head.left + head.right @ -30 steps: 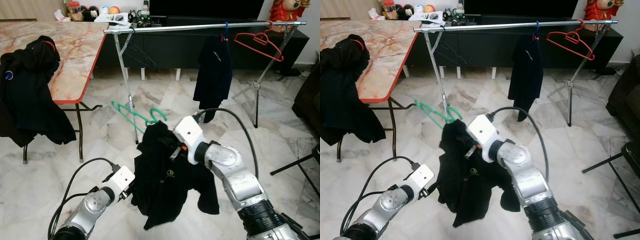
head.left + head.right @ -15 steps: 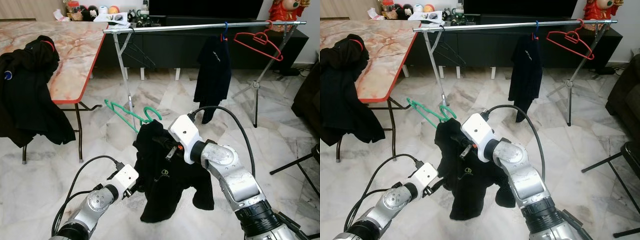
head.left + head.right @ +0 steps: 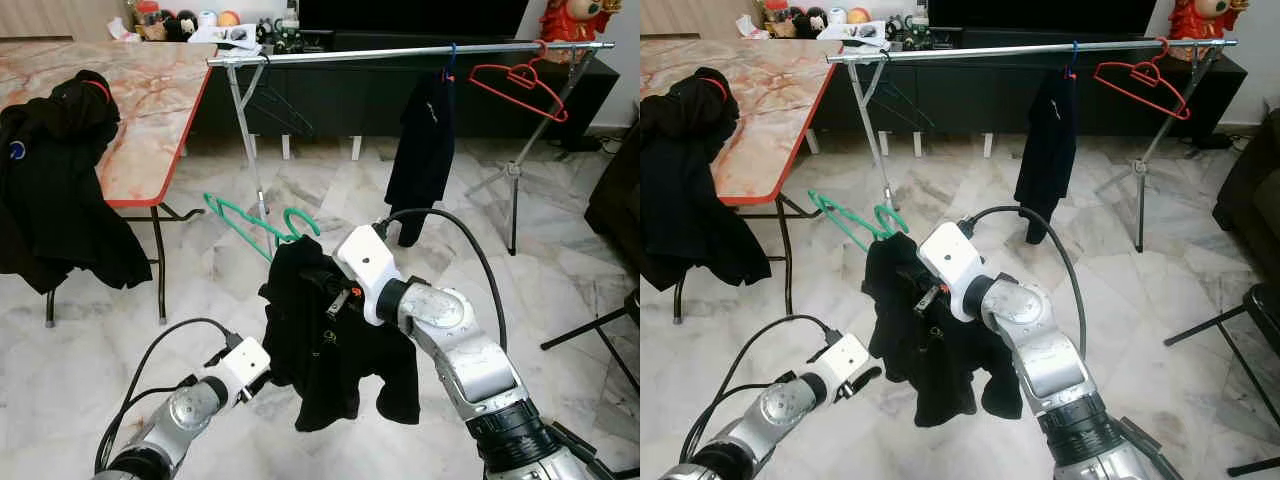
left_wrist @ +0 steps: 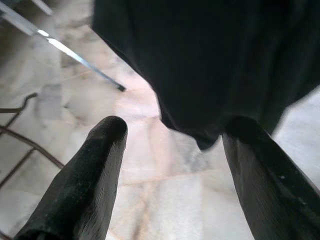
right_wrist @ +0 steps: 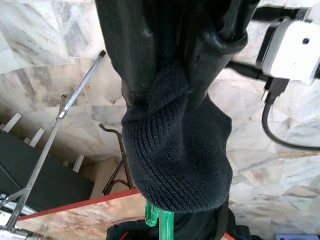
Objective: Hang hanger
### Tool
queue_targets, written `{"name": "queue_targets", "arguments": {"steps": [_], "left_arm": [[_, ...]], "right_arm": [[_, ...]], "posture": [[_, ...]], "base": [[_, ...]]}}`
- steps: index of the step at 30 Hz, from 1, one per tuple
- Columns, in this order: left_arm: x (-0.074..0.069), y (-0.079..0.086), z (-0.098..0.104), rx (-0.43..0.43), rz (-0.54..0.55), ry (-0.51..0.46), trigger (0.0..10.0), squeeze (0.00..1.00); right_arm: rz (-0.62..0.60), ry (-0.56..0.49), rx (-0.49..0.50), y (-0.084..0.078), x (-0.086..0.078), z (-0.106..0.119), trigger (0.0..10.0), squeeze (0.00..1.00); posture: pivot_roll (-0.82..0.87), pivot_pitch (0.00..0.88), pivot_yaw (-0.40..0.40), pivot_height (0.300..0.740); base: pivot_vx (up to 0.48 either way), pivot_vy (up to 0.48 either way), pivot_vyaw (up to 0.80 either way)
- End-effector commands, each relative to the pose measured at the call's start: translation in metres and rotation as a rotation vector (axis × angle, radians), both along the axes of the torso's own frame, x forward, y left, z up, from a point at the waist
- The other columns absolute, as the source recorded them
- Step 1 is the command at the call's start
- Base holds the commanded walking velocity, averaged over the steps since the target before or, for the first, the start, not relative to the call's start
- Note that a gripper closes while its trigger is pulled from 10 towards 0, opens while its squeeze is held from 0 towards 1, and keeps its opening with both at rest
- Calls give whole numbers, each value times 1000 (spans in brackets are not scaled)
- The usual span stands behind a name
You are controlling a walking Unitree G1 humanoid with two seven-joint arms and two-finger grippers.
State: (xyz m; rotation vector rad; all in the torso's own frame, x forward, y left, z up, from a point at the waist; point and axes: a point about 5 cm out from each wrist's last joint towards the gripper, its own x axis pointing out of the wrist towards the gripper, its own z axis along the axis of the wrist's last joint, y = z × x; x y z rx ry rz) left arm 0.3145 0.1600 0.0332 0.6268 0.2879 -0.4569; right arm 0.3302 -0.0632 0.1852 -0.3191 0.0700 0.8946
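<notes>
Fingers [image 4: 95, 165] of left gripper [image 4: 172, 132] spread wide, smooth black and rounded, holding nothing, just below the hem of the black shirt [image 3: 325, 345]. Right gripper [image 3: 335, 290] clamped on the shirt's knit collar bunched over a green plastic hanger [image 3: 255, 225], held up above the marble floor [image 3: 560, 280], well short of the metal clothes rail [image 3: 400, 52].
</notes>
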Motion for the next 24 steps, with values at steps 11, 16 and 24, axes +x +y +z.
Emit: {"name": "queue_targets", "arguments": {"steps": [11,16,24], "left_arm": [[0,3,-4,33,34,-11,10000,0],[-3,-1,-8,17,-3,21,10000,0],[-1,-1,-6,40,27,-14,10000,0]], "right_arm": [[39,-59,53,12,-4,21,0,0],[36,-57,57,13,-3,22,0,0],[59,-52,89,22,-7,27,0,0]], "posture": [[16,141,-13,740],[15,141,-12,740],[15,135,-15,740]], "base": [[0,0,0],[0,0,0],[0,0,0]]}}
